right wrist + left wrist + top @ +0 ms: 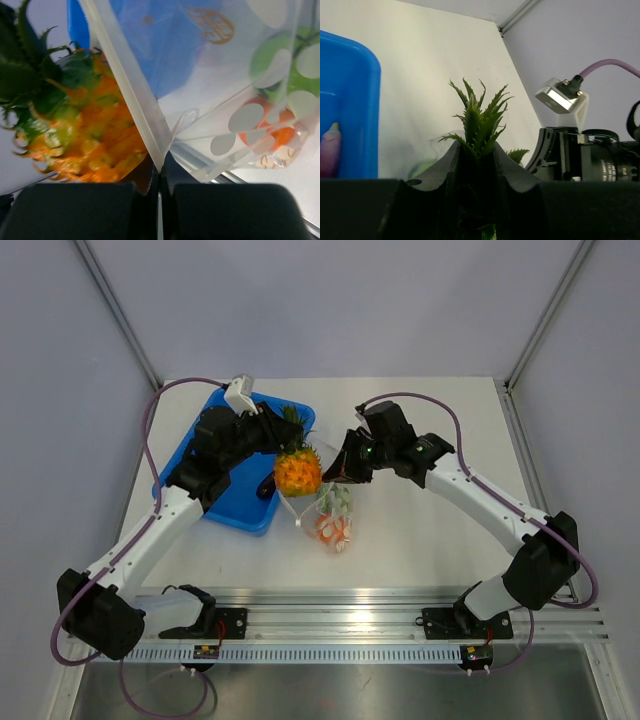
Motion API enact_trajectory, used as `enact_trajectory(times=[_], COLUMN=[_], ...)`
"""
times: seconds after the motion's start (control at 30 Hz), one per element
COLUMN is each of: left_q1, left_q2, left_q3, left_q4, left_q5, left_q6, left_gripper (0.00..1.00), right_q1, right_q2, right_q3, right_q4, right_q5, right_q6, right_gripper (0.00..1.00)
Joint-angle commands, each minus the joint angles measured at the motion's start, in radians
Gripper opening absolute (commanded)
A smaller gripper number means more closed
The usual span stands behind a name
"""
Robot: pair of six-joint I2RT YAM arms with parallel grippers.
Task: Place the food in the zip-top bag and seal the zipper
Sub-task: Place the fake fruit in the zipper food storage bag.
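Blue plastic tray (236, 506) on a white table (435, 540), metal rail (350, 598) along its near edge

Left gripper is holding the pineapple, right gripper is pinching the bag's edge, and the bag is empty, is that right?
Not quite. The bag is not empty: the right wrist view shows an orange ball and a green ball inside it. The left gripper does hold the pineapple, and the right gripper does pinch the bag's edge.

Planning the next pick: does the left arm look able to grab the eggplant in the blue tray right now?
Probably not yet. The left gripper is shut on the pineapple by its leaves, so it is occupied. The eggplant itself lies uncovered in the blue tray, close by.
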Motion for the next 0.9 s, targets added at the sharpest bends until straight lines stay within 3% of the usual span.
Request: enact_trajectory(times=[0.0, 0.33, 0.53, 0.87], left_q1=[-0.052, -0.227, -0.291, -0.322], left_q2=[0.009, 0.036, 0.055, 0.027], left_q3=[0.007, -0.002, -0.002, -0.079], left_q4=[-0.005, 0.015, 0.012, 0.1], left_q5=[-0.147, -0.425, -0.548, -0.491], left_q6=[0.096, 0.13, 0.237, 0.291], left_gripper=[0.0, 0.0, 0.0, 0.0], right_q1=[0.003, 0.001, 0.001, 0.001], right_q2=[-0.065, -0.049, -0.082, -0.063], right_q3=[-0.005, -0.004, -0.016, -0.01], right_q4=[0.12, 0.166, 0.167, 0.196], right_q5=[-0.081, -0.132, -0.118, -0.142], right_q6=[0.045, 0.08, 0.08, 0.089], right_gripper=[0.0, 0.0, 0.0, 0.0])
